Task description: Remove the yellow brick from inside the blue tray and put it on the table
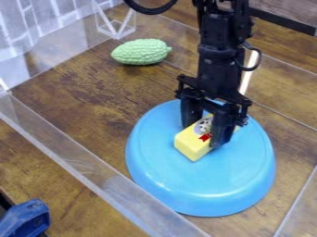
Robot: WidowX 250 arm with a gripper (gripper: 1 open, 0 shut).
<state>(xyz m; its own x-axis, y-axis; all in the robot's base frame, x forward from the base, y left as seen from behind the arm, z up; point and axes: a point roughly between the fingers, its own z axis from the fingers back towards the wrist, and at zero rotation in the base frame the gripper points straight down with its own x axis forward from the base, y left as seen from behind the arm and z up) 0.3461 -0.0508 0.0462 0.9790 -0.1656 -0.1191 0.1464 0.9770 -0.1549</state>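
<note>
Black gripper (210,131), fingers closed onto the small yellow rectangular brick (192,143), inside the round light-blue plastic tray (186,185); bare brown wood-grain worktop (87,102) lies left, bounded by clear plastic walls (62,148)

Green object (143,53): bumpy, oval, lying at the far left.
Clear walls (74,157): upright panels along the near and left edges.
Blue item (22,222): bottom-left corner, partly cut off, outside the wall.
</note>
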